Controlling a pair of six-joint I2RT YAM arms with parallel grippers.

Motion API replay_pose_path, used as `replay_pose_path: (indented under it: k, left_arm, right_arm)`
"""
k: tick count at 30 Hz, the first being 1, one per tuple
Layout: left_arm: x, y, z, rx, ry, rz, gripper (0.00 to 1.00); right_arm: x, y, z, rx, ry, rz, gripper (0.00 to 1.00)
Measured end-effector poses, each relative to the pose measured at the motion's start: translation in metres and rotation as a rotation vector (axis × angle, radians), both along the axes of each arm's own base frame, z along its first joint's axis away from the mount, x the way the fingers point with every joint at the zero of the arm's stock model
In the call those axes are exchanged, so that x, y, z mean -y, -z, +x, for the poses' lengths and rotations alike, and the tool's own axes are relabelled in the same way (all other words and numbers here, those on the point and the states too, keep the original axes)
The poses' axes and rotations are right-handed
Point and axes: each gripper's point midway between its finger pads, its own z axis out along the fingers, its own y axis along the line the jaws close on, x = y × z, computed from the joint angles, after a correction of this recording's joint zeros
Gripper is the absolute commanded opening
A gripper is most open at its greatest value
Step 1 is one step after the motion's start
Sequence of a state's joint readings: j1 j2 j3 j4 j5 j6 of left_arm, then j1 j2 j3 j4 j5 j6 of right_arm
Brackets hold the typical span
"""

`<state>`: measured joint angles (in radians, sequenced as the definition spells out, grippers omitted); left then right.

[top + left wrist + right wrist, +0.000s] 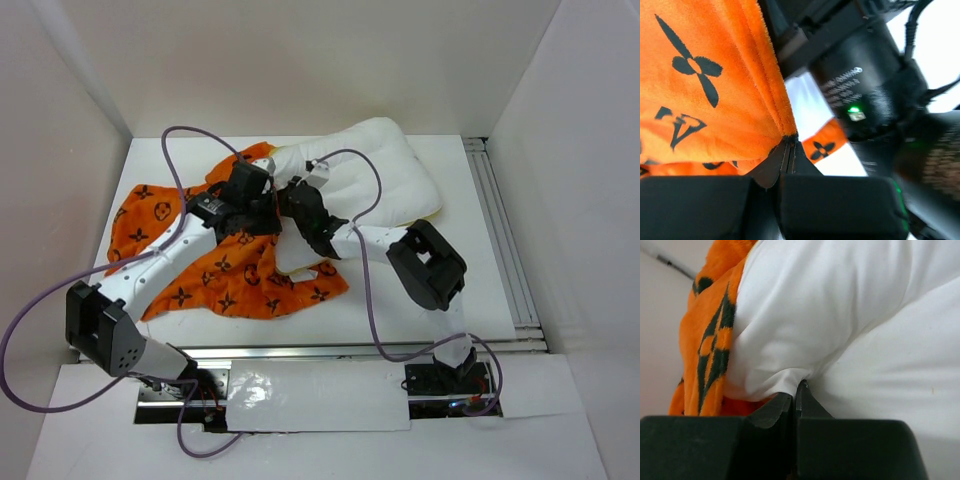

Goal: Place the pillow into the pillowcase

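**Now both arms pinch cloth at mid-table**

Right in the middle of the table [450, 310] the two arms meet. The left gripper [788, 146] has its jaws pressed together on a hemmed edge of the orange pillowcase [705, 100], which hangs in a fold from the tips. The right gripper [796, 391] is nipped tight on a tuck of the white pillow [840, 315]. From above, the pillow [385, 170] lies toward the far right, most of it bare, with its left end against the crumpled pillowcase [200, 275], which spreads over the left half. The left gripper [258, 195] and right gripper [297, 200] sit just beside each other.
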<state>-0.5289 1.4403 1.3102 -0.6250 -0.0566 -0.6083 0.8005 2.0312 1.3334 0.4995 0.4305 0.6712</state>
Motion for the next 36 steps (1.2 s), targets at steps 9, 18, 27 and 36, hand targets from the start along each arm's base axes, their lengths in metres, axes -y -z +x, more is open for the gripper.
replay_pose_path:
  k: [9,18,27,36]
  left_arm:
    - [0.01,-0.029,-0.006,0.054,0.044,-0.075,0.0]
    - [0.015,-0.024,-0.014,0.034,0.073,-0.095,0.0]
    - [0.038,-0.017,0.015,0.015,0.097,-0.092,0.2]
    - [0.026,-0.014,0.079,-0.029,0.061,-0.092,0.75]
  right_arm:
    - [0.002,-0.02,0.026,-0.017,0.175,0.129,0.0]
    - [0.022,-0.048,0.056,-0.047,0.309,0.254,0.0]
    - [0.021,-0.03,0.081,-0.135,0.262,0.35,0.15]
    - [0.067,0.008,0.117,-0.233,0.1,0.324,0.68]
